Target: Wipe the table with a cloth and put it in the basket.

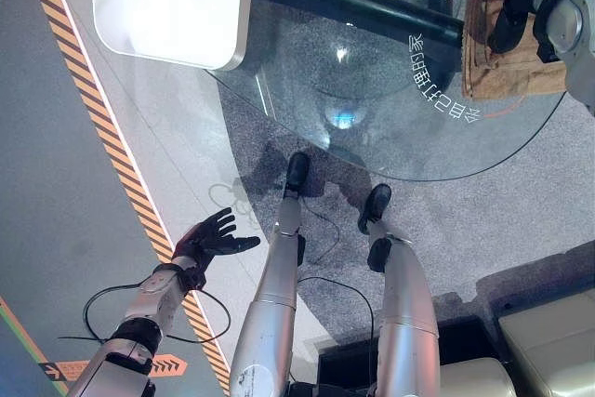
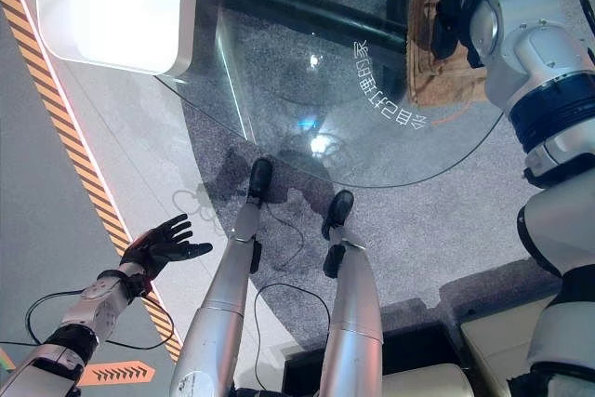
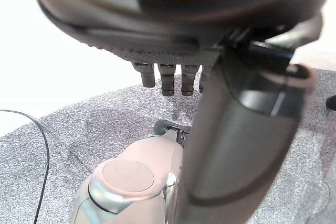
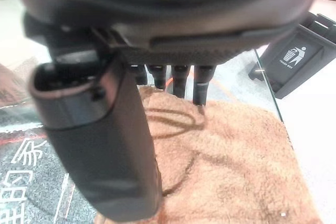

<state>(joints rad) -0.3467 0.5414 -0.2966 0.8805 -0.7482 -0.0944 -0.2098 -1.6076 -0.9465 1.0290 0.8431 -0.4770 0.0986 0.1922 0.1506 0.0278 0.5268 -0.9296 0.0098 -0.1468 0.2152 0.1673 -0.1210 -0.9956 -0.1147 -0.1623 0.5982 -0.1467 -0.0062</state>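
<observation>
While the right hand (image 4: 173,80) rests on the brown cloth (image 4: 231,156) with fingers straight and fingertips down on the fabric, nothing is pinched or gripped. In the right wrist view the fingers (image 4: 202,85) stand in a row pressing the terry surface, thumb alongside, not curled round the cloth. Cloth lies flat on the round glass desk (image 1: 390,127), at about 2 o'clock in the left eye view, near the desk's edge, partly under the right hand (image 1: 509,20). White printed characters (image 1: 437,81) run along the glass just beside the cloth, toward 9 o'clock from it. A white rounded panel (image 1: 172,2) sits at 11 o'clock, overlapping the glass edge. A black bin with a trash symbol (image 4: 296,59) shows past the cloth, beyond the desk rim. Left hand (image 1: 212,239) hangs at 8 o'clock, well apart from the desk, over the striped floor tape (image 1: 112,160), fingers spread and relaxed, holding nothing. Grey speckled carpet (image 1: 521,211) lies under the glass.
</observation>
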